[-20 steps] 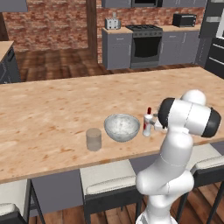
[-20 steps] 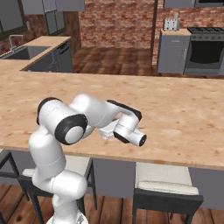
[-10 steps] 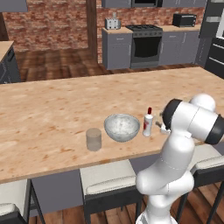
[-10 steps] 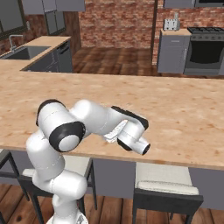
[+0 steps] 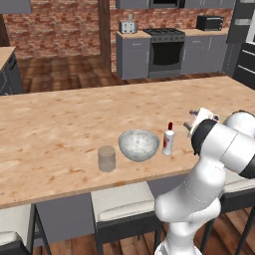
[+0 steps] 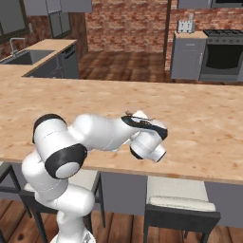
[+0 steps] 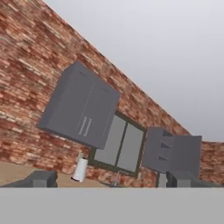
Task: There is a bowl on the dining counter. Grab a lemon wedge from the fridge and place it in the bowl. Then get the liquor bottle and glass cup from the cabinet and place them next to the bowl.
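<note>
As far as I can tell from where everything sits, this one's pretty much wrapped up. On the tabletop the bowl stands with the glass cup close by on one side and the liquor bottle just beside it on the other, upright, red cap on top. So both cabinet items look placed next to the bowl like the task wants.

One thing I can't confirm is the lemon wedge. The inside of the bowl is just speckled grey-white from the left base camera, too small to make out any wedge in there, so I'd call that step unverified rather than done.

The end effector has its fingers spread wide with nothing between them, and the hand camera is tilted up at a brick wall with grey cabinets, so it's pointing away from the tabletop items. Arm is folded near the counter edge, beside the bottle. My guess: nothing left but backing off.
</note>
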Available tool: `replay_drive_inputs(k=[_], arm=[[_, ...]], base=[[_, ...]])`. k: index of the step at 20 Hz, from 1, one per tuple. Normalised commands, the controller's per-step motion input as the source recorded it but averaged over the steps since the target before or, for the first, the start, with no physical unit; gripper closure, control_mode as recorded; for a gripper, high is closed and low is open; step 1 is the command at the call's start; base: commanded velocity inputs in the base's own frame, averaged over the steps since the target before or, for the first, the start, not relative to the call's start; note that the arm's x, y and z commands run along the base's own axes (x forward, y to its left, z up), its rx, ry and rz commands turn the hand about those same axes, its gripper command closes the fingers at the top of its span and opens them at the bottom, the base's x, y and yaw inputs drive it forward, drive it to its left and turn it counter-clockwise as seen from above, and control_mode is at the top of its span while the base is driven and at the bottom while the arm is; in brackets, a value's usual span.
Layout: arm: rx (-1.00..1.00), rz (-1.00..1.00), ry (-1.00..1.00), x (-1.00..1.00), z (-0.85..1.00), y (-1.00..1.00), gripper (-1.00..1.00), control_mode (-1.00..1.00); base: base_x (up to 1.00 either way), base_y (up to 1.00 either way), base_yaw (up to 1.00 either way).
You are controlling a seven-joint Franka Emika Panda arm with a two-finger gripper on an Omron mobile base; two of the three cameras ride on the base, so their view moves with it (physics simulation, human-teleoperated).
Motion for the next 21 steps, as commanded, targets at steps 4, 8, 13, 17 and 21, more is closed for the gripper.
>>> replay_drive_inputs(k=[4,8,13,17,21], arm=[[0.01,0.00,-0.13,-0.14,1.00,0.00,-1.00,-1.00],[-0.11,-0.04,-0.06,-0.21,1.00,0.01,-1.00,-1.00],[-0.31,-0.08,0.00,-0.32,1.00,0.05,-1.00,-1.00],[-0.40,-0.10,0.00,-0.58,0.99,0.00,-1.00,-1.00],[-0.41,-0.07,0.00,-0.89,0.74,0.00,-1.00,-1.00]], base=[[0.00,0.00,0.00],[0.00,0.00,0.00],[0.00,0.00,0.00],[0.00,0.00,0.00],[0.00,0.00,0.00]])
